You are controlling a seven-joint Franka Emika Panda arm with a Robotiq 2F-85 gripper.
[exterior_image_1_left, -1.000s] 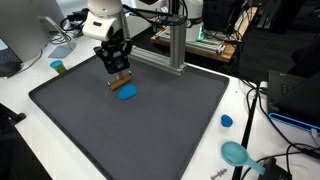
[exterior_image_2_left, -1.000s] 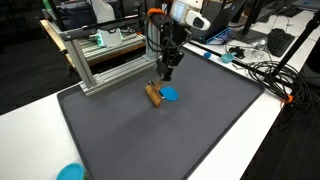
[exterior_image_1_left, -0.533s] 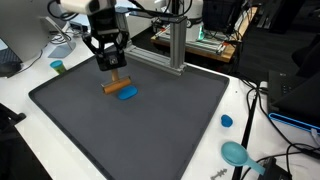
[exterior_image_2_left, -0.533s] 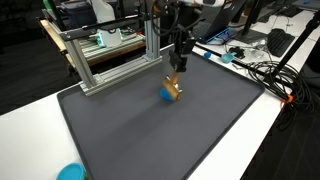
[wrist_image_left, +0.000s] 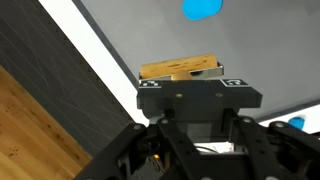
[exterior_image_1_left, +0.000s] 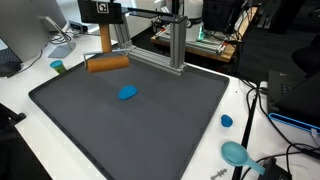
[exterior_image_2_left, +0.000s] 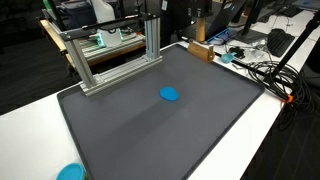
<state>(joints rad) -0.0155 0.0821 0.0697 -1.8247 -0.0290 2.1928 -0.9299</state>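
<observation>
The gripper (wrist_image_left: 188, 84) is closed on the wooden roller (wrist_image_left: 178, 69), whose long axis runs crosswise between the jaws. The blue disc (exterior_image_1_left: 127, 93) lies well apart on the grey mat (exterior_image_1_left: 160, 125) below.

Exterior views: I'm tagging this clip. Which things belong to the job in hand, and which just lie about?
Job: brown wooden roller, shut in the hand; blue flat disc on the grey mat.
Lying about: teal round dish, small blue cap, small teal cup, aluminium frame.
</observation>
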